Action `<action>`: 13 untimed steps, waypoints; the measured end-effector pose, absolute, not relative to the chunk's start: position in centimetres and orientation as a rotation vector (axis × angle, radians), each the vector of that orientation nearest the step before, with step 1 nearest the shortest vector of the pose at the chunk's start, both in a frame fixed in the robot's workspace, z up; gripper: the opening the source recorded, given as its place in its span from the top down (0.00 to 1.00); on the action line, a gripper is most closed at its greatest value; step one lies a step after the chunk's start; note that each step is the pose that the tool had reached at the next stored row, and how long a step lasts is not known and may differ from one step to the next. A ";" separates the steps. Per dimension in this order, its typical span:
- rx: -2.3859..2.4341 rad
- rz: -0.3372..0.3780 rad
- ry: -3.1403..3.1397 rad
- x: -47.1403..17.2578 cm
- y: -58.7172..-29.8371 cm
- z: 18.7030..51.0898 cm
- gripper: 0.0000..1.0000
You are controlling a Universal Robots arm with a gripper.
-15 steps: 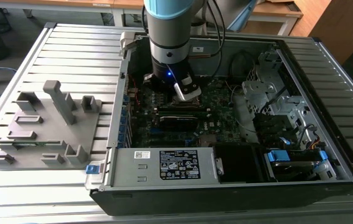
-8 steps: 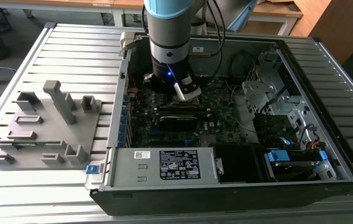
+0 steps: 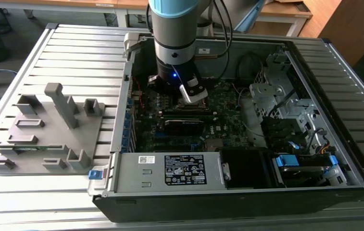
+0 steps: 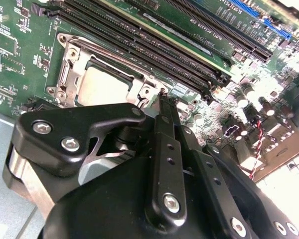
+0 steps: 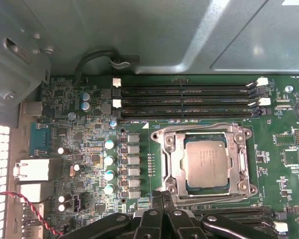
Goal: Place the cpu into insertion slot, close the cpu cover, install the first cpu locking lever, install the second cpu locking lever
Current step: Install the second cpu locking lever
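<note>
My black two-fingered gripper (image 4: 162, 99) hangs low inside the open grey metal computer case (image 3: 335, 62), its fingers pressed together with nothing between them — their tips meet in a single narrow point in the second wrist view. That point sits right at the edge of the small square dark insertion slot with its metal rim (image 5: 172, 164), at the corner nearest me; whether the tips actually touch the rim I cannot tell

The cpu, a small flat square chip with a dull silver-grey metal top (image 5: 205, 164), lies flat in the slot just beyond my fingertips. The thin silver metal square frame of the cpu cover (image 5: 241, 162) lies down around it, the chip showing through the large cut-out

Past the slot from my fingers run the long black memory sockets (image 5: 184, 102), parallel on the green circuit board (image 5: 89, 129). In the exterior view my pale blue and silver arm (image 3: 175, 29) comes straight down over the board, and well away from me, outside the case, a grey moulded fixture tray (image 3: 47, 134) rests on the ribbed metal table (image 3: 72, 53)
</note>
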State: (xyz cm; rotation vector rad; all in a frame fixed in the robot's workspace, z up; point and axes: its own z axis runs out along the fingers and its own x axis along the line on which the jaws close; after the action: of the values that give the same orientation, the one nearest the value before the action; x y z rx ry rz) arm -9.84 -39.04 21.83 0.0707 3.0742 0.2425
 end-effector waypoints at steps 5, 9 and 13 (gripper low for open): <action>0.071 0.243 3.074 -9.8 -39.0 22.0 0.89; 0.071 0.243 3.074 -9.8 -39.0 22.1 0.89; 0.071 0.242 3.074 -9.8 -39.0 22.2 0.89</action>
State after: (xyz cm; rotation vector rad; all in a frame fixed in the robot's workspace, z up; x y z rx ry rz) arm -9.84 -39.05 22.18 0.0707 3.0743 0.2421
